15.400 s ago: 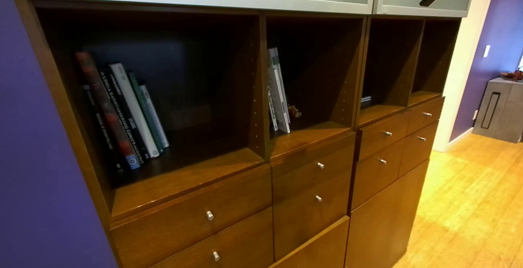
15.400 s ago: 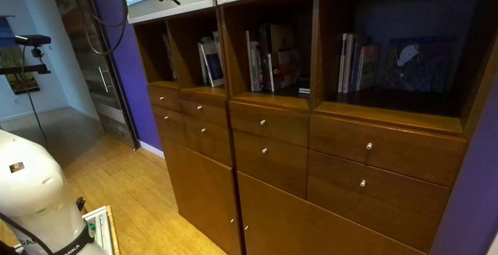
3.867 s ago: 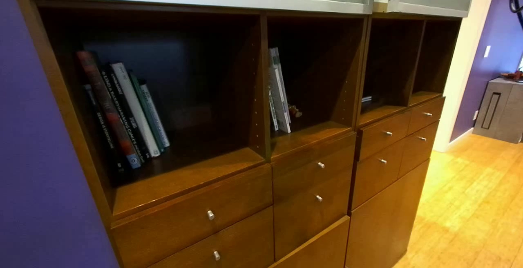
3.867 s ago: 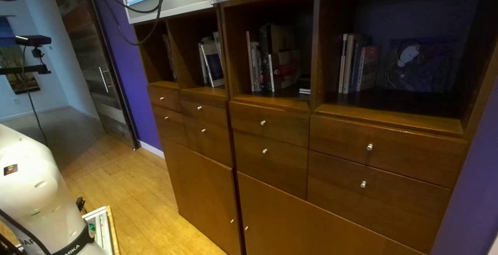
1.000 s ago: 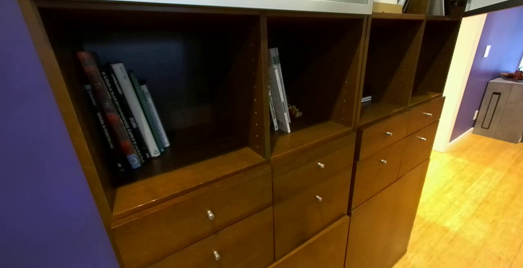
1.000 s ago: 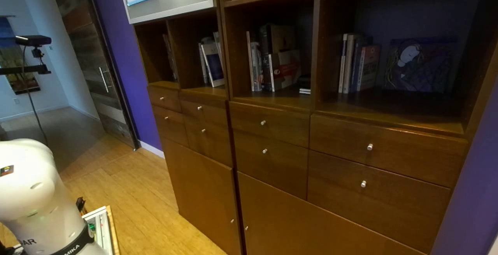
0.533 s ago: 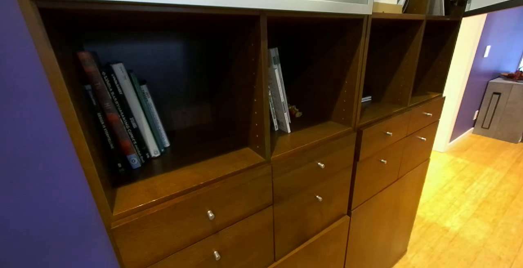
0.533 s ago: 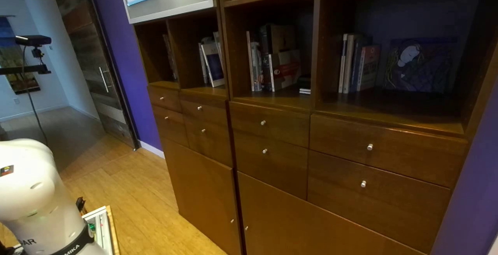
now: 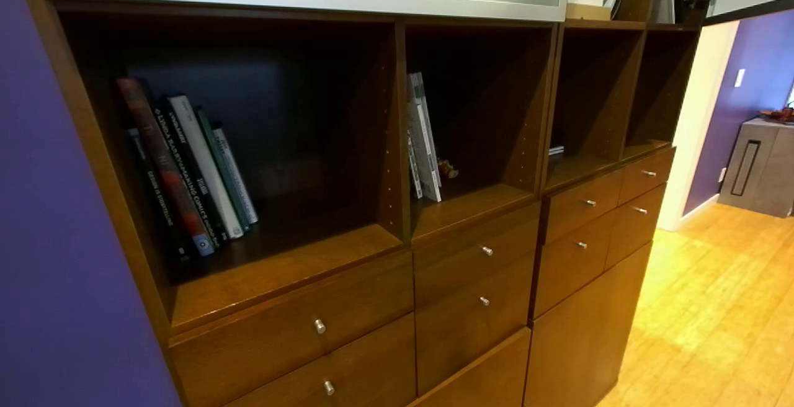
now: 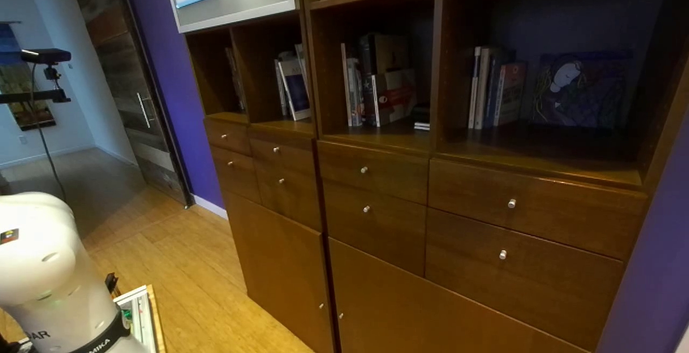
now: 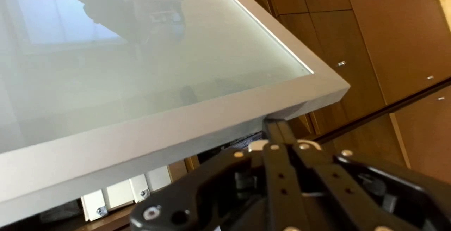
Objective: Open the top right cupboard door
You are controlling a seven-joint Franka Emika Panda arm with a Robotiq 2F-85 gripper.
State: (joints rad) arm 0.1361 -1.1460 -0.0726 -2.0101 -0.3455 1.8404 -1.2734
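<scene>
The pincer (image 11: pixel 279 130) is clenched, empty. The top right cupboard door (image 11: pixel 158 76) stands open, its free edge at the tips.

The Panda arm (image 10: pixel 40 259) is rounded and white, its black band (image 10: pixel 107 336) lettered "MIKA". Round screws (image 11: pixel 304 146) stud the black fingers (image 11: pixel 273 129).

Looks like somebody's home to me: a honey-coloured wooden floor (image 10: pixel 204 267), a purple painted wall (image 10: pixel 167 73), a dark plank door (image 10: pixel 126 81), brown wooden shelving (image 9: pixel 298 267) holding a leaning row of books (image 9: pixel 205 165) and a dark picture of a pale face (image 10: pixel 581 92).
</scene>
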